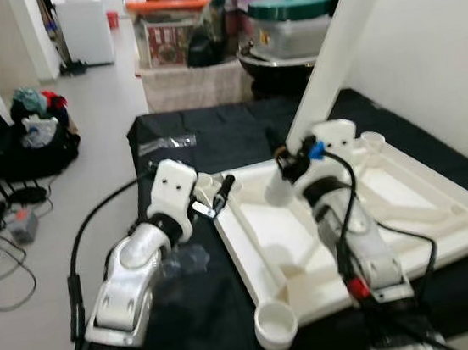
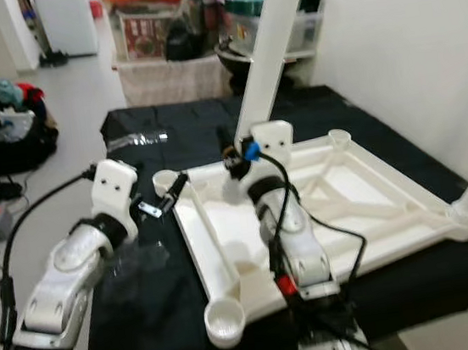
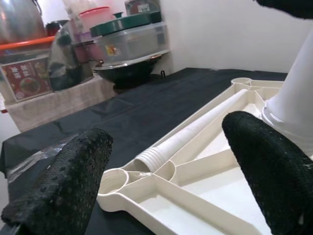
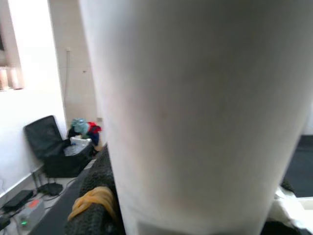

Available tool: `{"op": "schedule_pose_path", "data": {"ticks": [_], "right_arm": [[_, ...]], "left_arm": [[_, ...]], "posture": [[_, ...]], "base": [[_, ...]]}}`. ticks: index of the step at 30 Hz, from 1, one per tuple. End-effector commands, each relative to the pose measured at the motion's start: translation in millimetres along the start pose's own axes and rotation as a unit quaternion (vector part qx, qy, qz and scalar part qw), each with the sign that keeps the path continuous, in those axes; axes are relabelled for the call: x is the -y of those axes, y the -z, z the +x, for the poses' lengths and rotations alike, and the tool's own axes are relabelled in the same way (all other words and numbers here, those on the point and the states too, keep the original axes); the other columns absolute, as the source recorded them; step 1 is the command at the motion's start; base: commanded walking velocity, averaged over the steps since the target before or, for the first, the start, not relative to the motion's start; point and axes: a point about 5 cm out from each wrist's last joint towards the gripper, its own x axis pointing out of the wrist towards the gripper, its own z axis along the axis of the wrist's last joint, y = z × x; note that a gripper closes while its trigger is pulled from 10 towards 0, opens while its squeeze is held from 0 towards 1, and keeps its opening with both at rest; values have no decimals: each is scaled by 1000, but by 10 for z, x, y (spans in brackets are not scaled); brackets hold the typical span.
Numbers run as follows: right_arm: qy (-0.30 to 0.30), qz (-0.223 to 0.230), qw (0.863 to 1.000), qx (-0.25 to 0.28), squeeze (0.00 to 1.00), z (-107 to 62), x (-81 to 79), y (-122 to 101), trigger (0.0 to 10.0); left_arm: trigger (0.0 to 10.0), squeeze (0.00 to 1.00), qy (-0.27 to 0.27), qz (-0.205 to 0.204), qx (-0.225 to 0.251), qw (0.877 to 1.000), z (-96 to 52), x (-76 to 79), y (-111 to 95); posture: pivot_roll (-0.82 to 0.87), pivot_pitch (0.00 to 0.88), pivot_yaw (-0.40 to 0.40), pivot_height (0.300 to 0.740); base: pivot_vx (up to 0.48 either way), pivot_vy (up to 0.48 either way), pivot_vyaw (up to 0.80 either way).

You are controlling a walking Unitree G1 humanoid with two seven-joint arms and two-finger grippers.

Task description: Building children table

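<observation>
A cream plastic table top [image 1: 268,232] lies upside down on a black cloth, with round leg sockets at its corners, one at the near corner [image 1: 275,325]. My right gripper [image 1: 287,162] is shut on a long white table leg [image 1: 331,50], holding it tilted upright with its lower end over the far left part of the frame. In the right wrist view that leg [image 4: 195,112] sits against a black finger [image 4: 93,198]. My left gripper [image 1: 219,195] is open beside the far left corner socket [image 3: 115,179]. Another leg [image 3: 195,129] lies along the frame's far edge.
Clear plastic bags lie on the cloth, one at the back left [image 1: 166,143] and one by my left arm [image 1: 187,262]. Boxes and a large pot [image 1: 284,24] stand behind the table. A black bag [image 1: 30,144] and cables sit on the floor at left. A white wall rises at right.
</observation>
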Motion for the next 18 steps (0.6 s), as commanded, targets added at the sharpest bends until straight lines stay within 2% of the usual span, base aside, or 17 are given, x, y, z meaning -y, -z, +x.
{"op": "schedule_pose_path", "data": {"ticks": [1,4,14,17,18], "right_arm": [[5,0,1000,11,0,-1,40,-39,0],[4,2,1000,10,0,-4,42,-40,0],[-8,13,1000,2,0,-10,56,-27,0],[-17,24,1000,-1,0,-12,50,-21,0],[-28,30,999,-3,0,-15,41,-23,0]], "left_arm": [[10000,0,7,5,-7,1000,9,43,35],[10000,0,5,-1,-2,1000,14,39,25],[10000,0,-11,-14,-5,1000,-10,3,50],[10000,0,-21,-7,-17,1000,-29,-25,98],[10000,0,-33,-8,-35,999,-55,-56,163]], "posture": [[79,0,-115,740],[78,0,-114,740],[83,0,-116,740],[83,0,-116,740],[82,0,-114,740]], "base": [[0,-480,0],[0,-480,0],[0,0,0],[0,0,0],[0,0,0]]}}
